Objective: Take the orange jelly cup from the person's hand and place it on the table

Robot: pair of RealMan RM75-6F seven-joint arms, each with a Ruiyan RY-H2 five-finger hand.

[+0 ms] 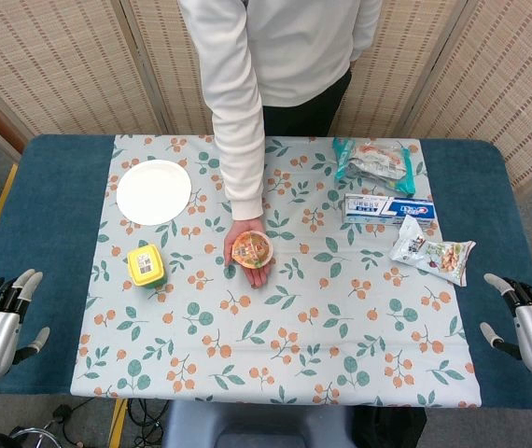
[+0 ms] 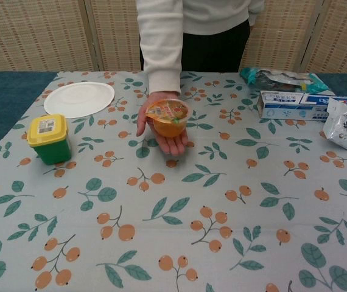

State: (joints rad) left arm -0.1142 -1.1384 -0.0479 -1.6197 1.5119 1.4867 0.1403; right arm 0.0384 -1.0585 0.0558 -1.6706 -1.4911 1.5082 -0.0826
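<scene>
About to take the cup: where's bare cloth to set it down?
Widest bare cloth: the near half, below the person's hand holding the orange jelly cup. Also between white plate and sleeve. Crowded far right: toothpaste box, snack bags.

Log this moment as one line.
phase: pre-reach | orange jelly cup: on person's palm | left hand: open, idle | right hand: open, idle
</scene>
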